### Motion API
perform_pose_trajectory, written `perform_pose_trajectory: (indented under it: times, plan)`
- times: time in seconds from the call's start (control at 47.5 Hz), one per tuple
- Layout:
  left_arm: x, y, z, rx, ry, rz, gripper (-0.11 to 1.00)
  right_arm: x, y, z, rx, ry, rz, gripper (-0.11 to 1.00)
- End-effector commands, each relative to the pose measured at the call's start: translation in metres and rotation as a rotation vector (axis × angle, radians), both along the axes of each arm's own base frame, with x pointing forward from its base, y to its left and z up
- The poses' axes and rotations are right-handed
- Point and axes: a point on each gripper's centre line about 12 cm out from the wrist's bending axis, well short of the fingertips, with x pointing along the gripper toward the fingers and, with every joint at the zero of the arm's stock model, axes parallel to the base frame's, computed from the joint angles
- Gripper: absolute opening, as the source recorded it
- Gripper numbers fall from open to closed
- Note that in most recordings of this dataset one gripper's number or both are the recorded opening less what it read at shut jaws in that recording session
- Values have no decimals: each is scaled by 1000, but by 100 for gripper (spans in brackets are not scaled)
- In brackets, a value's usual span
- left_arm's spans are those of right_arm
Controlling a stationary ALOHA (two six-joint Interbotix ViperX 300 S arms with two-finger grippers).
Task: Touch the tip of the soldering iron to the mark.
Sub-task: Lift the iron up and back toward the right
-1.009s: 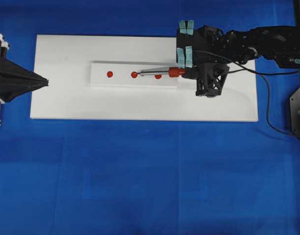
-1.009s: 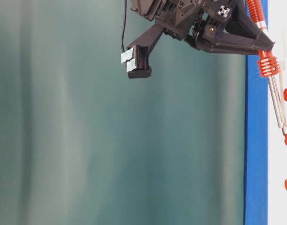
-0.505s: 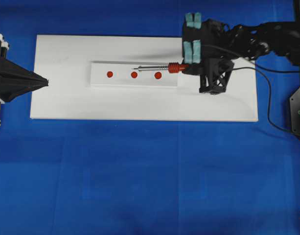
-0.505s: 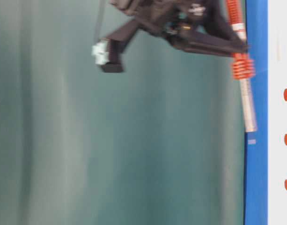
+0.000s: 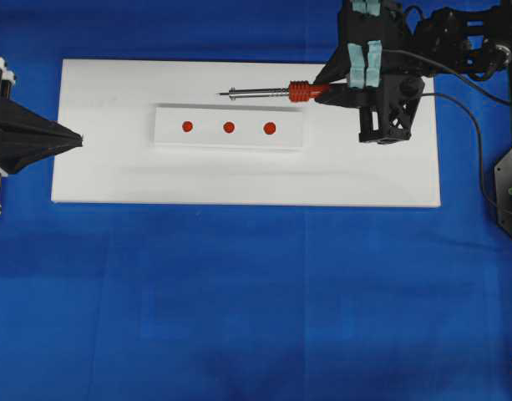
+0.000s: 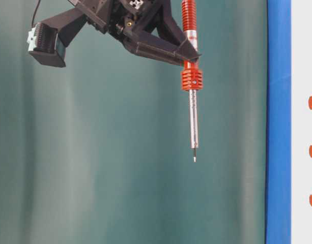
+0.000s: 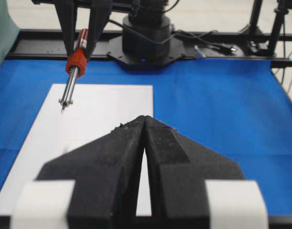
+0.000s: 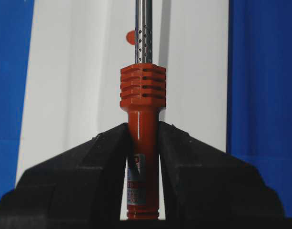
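Observation:
My right gripper (image 5: 324,90) is shut on the orange-red handle of the soldering iron (image 5: 299,90), seen up close in the right wrist view (image 8: 142,114). The silver shaft points left and ends in the tip (image 5: 222,94). In the table-level view the tip (image 6: 194,159) hangs well clear of the board. Three red marks (image 5: 187,127) (image 5: 229,127) (image 5: 270,128) sit in a row on a raised white strip (image 5: 289,138); the tip is beyond the strip's far edge, level with the middle mark. My left gripper (image 5: 78,140) is shut and empty at the board's left edge.
The strip lies on a white board (image 5: 239,184) on a blue cloth (image 5: 256,301). The iron's black cord (image 5: 468,125) trails off to the right past the right arm. In the right wrist view one red mark (image 8: 130,37) shows beside the shaft.
The right gripper has lifted the iron off the middle mark, which its tip touched a second ago, and carried it up and toward the board's far edge. The left gripper has not moved.

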Motion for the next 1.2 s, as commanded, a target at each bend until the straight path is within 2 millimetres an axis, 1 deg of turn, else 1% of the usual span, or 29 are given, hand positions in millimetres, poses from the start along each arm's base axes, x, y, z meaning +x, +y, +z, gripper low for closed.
perform_pose_trajectory:
  times: [0.0,0.252,0.505,0.736,0.841,1.009,1.178]
  plan:
    - [1,-1,4,-3,-12,-5,0,1,-1,17,-19,-45,0,6]
    - [2,-1,5,-3,-20,-5,0,-3,0,14,-15,-34,-1,6]
    - [1,-1,4,-14,-18,-6,0,-24,0,8,-2,-29,-33,6]
    - [1,-1,4,-14,-18,-6,0,-53,8,2,20,-13,-57,6]
    - [1,-1,4,-16,-18,-6,0,-62,10,2,25,-9,-73,6]
    - [1,-1,4,-14,-18,-6,0,-71,10,-1,20,15,-106,6]
    - [1,-1,4,-14,-18,-6,0,-72,7,-4,15,29,-131,6]
